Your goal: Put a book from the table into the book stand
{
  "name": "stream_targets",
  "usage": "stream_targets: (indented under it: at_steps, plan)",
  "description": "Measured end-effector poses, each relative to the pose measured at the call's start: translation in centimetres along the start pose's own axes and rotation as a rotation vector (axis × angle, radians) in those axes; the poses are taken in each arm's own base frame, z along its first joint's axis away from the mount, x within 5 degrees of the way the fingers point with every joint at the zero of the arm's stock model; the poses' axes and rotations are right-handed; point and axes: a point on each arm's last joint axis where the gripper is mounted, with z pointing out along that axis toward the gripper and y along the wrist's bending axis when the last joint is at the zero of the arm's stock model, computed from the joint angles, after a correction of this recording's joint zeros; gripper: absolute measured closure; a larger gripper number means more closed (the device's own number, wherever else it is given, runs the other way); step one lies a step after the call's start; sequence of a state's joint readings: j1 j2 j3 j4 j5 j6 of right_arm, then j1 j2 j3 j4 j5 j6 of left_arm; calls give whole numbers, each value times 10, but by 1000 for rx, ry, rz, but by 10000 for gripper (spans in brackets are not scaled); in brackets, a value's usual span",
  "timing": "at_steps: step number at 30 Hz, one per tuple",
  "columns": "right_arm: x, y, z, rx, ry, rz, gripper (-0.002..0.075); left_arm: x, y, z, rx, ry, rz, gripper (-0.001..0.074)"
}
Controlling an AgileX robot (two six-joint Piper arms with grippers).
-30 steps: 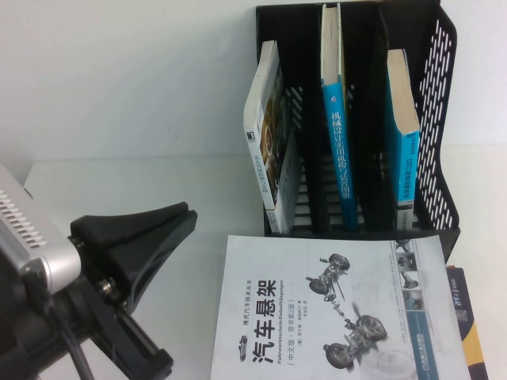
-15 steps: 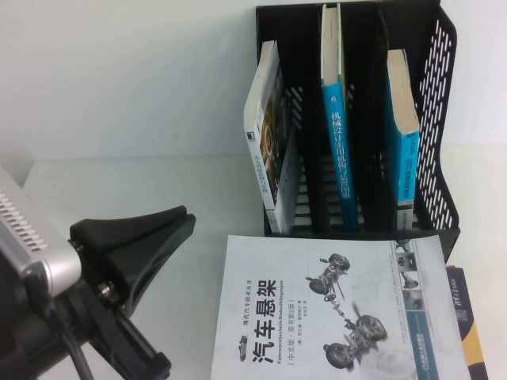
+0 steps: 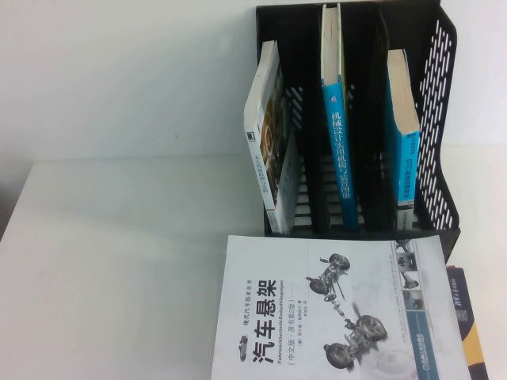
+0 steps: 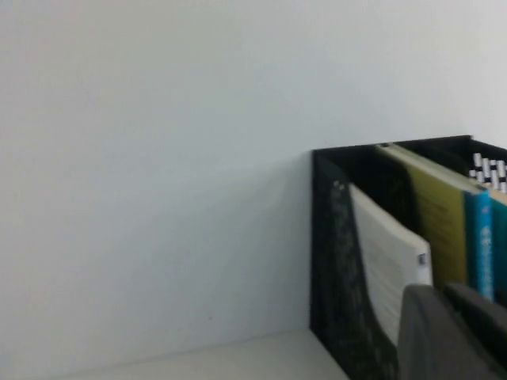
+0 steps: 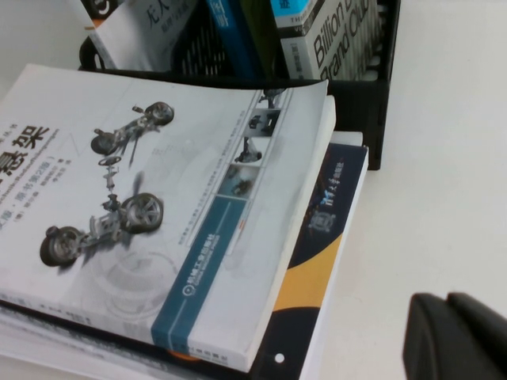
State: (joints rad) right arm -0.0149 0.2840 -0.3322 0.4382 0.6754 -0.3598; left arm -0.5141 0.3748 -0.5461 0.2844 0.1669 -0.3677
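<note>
Inside the black book stand [image 3: 440,119], in its right-hand slot, the cyan-and-grey book [image 3: 402,131] is held upright, while both the left tool [image 4: 451,332] and the right tool [image 5: 455,336] are closed.

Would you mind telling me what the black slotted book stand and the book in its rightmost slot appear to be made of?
The black slotted book stand looks like matte moulded plastic, given its perforated walls. The thick cyan-and-grey paperback book shows a cream paper page edge and what seems a smooth card cover.
</note>
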Motion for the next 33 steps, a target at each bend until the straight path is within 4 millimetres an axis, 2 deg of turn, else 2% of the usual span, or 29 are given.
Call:
stream_targets:
  at_steps: [4, 11, 19, 28, 33]
  plan:
    - [0, 0, 0, 0, 0, -2, 729, 27, 12, -12, -141, -12, -69, 736]
    - [0, 0, 0, -1, 2, -2, 729, 93, 27, -30, -341, -11, -150, 736]
    - [0, 0, 0, -1, 2, -2, 729, 148, 33, -38, -415, 42, -168, 736]
    - [0, 0, 0, -1, 3, -2, 729, 168, 35, -40, -442, 186, -211, 737]
    - [0, 0, 0, -1, 3, -2, 729, 171, 35, -41, -450, 224, -218, 737]
